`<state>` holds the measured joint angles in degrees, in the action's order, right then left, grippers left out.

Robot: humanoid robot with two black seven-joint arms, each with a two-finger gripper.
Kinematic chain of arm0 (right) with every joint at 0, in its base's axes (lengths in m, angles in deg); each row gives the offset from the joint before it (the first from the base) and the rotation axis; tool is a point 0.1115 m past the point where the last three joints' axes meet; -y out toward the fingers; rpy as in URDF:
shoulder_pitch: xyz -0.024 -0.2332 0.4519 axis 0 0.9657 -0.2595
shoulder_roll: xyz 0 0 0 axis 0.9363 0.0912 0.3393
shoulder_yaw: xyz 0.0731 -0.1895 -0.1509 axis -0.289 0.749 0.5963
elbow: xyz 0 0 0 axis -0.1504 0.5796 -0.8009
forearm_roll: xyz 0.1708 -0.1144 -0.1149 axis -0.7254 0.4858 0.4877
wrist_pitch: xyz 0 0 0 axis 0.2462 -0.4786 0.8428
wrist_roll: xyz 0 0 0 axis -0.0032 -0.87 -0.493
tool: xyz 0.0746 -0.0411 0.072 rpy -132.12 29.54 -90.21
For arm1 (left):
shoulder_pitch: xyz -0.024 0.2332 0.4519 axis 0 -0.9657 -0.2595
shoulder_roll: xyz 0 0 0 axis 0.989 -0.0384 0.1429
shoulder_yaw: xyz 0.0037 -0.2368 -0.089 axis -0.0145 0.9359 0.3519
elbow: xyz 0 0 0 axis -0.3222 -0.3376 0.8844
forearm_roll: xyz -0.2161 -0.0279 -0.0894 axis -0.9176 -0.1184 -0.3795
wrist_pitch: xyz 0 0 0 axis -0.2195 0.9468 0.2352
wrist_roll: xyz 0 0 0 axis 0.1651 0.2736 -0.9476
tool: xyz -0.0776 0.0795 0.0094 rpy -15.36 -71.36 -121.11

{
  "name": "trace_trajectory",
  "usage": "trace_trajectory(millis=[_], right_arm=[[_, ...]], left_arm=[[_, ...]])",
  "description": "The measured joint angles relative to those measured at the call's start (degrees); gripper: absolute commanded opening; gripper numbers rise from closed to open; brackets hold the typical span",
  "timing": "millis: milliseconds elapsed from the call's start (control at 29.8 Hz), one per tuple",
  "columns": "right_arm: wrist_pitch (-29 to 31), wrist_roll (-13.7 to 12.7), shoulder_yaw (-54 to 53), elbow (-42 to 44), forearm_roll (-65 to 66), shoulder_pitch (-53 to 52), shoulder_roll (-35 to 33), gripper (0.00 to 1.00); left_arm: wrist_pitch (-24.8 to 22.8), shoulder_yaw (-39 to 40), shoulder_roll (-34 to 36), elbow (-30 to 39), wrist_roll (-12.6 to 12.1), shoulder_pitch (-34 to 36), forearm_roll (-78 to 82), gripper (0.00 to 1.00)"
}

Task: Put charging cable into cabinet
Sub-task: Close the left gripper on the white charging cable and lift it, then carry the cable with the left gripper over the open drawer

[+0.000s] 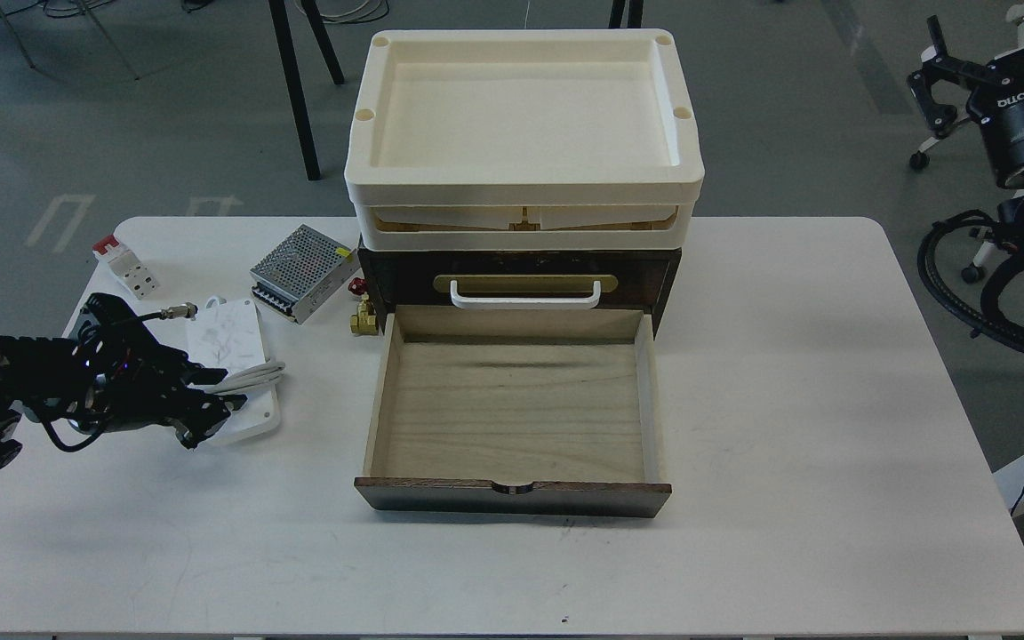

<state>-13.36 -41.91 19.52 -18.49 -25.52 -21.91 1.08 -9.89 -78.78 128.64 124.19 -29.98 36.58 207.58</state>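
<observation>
Charging cable (235,360) lies at the left claw (205,404) — fingers straddling its cord (grip unclear).

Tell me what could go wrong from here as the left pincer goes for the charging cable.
1. The left pincer sits at the near end of the charging cable; gripping the cord rather than the block might let the block swing or drop.
2. The drawer has raised pale walls; a low carry could clip its left wall.
3. The power-supply box and brass fitting lie close by and might get nudged.
</observation>
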Motion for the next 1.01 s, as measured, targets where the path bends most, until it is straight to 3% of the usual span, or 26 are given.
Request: trace_trajectory(millis=[302,436,537,772,906,1007], right_arm=[[0.0,0.1,-0.1,0.0,0.0,0.2,-0.5,1.0],[0.0,0.1,-0.1,0.0,0.0,0.2,-0.5,1.0],[0.0,0.1,-0.1,0.1,0.0,0.2,-0.5,1.0],[0.0,0.1,-0.3,0.3,0.1,0.2,-0.7,1.0],[0.0,0.1,-0.3,0.6,0.2,0.2,-0.8,1.0],[0.0,0.1,-0.3,1.0,0.2,0.2,-0.9,1.0]], left_arm=[[2.6,0.2,0.1,0.1,0.0,0.3,-0.2,0.01],[3.0,0.8,4.1,3.0,0.0,0.8,-0.4,0.01],[3.1,2.1,11.0,10.3,0.0,1.0,-0.8,0.01],[3.3,8.0,32.4,39.2,0.0,0.7,-3.5,0.01],[4.4,9.1,37.1,51.0,0.0,0.9,-6.7,0.01],[4.3,9.6,35.7,53.3,0.0,1.3,-7.1,0.01]])
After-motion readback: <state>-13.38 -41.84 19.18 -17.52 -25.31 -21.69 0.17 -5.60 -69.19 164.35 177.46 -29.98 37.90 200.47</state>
